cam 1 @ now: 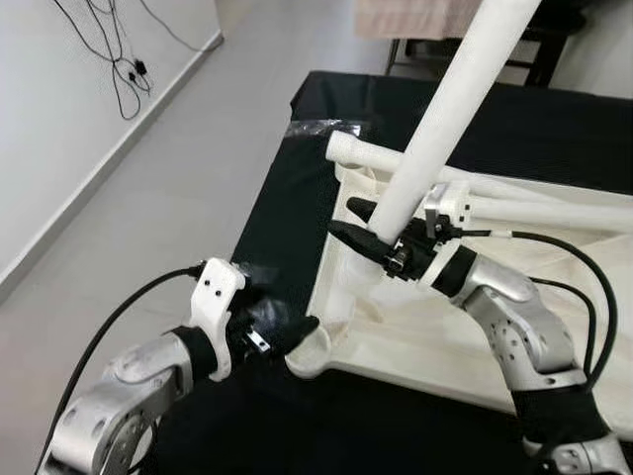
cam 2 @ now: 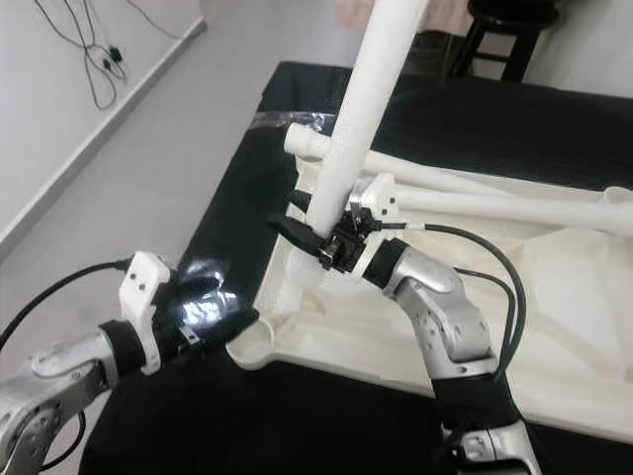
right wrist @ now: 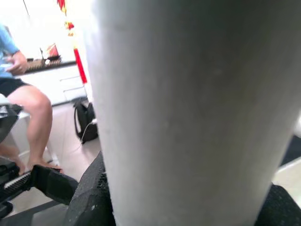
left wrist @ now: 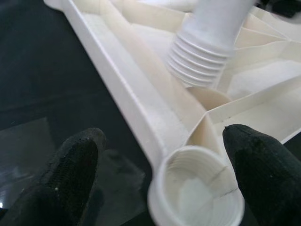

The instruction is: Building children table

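Leg (cam 1: 450,109) clamped in the right gripper (cam 1: 381,237) tilts far-right, threaded end just beyond the near-left corner socket (left wrist: 197,200), which the spread left gripper (left wrist: 160,172) straddles.

Left end effector (cam 1: 293,333) open, right end effector (cam 1: 368,230) clamped.

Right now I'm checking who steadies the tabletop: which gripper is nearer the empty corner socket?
Left. The left gripper straddles the corner socket, a finger on each side. The right gripper is farther up the tabletop, shut on the white leg.
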`<state>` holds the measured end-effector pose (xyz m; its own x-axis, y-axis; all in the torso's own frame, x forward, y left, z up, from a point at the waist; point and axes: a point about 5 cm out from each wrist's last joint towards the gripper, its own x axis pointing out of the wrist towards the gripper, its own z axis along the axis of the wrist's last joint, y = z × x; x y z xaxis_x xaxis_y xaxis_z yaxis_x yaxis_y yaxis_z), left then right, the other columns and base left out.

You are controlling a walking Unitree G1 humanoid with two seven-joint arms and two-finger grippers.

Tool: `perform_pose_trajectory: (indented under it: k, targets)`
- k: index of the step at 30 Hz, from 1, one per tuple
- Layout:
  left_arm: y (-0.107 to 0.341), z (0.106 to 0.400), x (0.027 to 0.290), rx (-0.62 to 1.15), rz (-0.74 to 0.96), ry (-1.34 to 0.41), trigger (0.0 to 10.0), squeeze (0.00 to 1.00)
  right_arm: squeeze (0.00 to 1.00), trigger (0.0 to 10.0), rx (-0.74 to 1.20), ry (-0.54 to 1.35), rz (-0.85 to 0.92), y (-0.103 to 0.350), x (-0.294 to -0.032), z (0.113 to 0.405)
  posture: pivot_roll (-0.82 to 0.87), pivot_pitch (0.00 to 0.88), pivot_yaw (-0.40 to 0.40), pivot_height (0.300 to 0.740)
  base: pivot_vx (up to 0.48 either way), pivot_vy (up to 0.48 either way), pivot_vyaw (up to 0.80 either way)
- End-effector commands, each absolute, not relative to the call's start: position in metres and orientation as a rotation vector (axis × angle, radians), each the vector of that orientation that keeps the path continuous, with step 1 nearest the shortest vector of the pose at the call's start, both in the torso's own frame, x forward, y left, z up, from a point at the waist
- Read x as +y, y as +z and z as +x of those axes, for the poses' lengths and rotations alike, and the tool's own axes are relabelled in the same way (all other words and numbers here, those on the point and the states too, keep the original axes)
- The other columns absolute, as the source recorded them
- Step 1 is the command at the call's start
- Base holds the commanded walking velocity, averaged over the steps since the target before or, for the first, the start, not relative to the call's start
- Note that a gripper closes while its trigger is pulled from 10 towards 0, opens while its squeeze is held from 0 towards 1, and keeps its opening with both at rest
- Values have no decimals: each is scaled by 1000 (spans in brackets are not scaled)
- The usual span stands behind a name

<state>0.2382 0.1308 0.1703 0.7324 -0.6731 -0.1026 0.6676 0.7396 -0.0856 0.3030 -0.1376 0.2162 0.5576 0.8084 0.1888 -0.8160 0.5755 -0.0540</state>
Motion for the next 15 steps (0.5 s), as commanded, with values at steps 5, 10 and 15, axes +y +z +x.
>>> perform_pose_trajectory:
  k: [5, 10, 15]
  targets:
    - [174, 246, 132, 55, -38, -688, 10000, 0, 0, 10000, -255, 910, 43, 223, -139, 306, 29, 125, -25, 740, -64, 0, 0]
    - [171, 252, 132, 21, 9, -607, 10000, 0, 0, 10000, -250, 850, 32, 221, -137, 310, 26, 115, -27, 740, 0, 0, 0]
    - [165, 253, 132, 27, 13, -559, 10000, 0, 0, 10000, -243, 832, 32, 219, -136, 312, 28, 113, -28, 740, 0, 0, 0]
